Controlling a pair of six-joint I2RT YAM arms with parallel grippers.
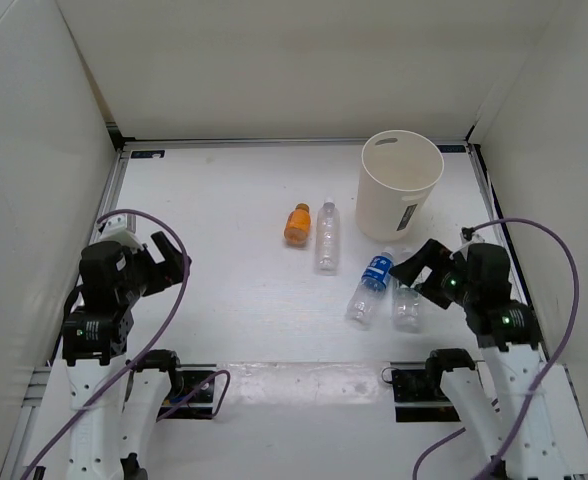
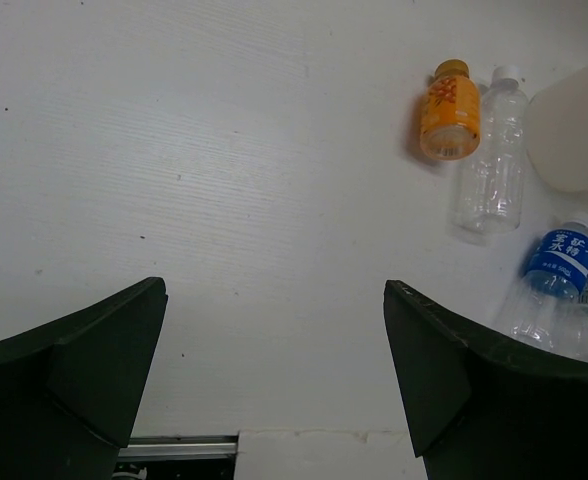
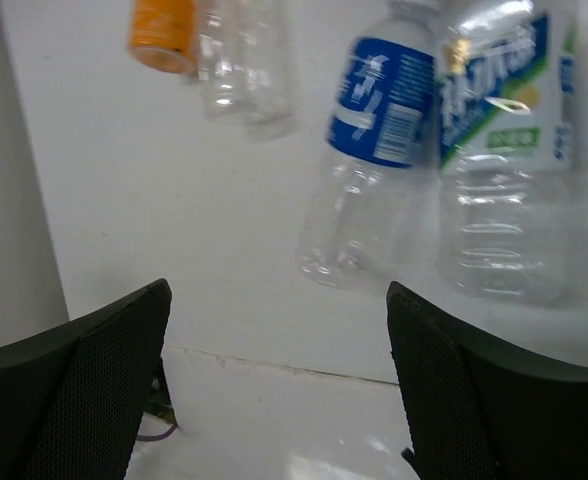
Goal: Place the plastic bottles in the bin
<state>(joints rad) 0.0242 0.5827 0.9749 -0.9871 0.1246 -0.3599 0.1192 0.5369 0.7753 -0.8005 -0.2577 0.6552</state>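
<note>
Top / bottles (image 1: 326, 240): four flat on bench (image 1: 224, 300), none in bin (image 1: 394, 205); blue-label bottle (image 1: 371, 288) lies diagonal, cap toward bin.
Left wrist / left end effector (image 2: 274, 350): jaws wide apart, empty; orange bottle (image 2: 449, 112) cap pointing away.
Right wrist / right end effector (image 3: 279, 370): apart, empty. Risk: labelled clear bottle (image 3: 504, 160) lies alongside the blue-label one; closing could pinch both or roll one.

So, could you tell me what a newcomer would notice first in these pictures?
The cream-white bin draws the eye first: it stands upright at the far right of the table and is much larger than anything else. Next comes the orange bottle, the one bright spot, lying mid-table beside a clear bottle. Nearer the arms lie the blue-labelled bottle and a second clear bottle, just by the open right gripper.
</note>
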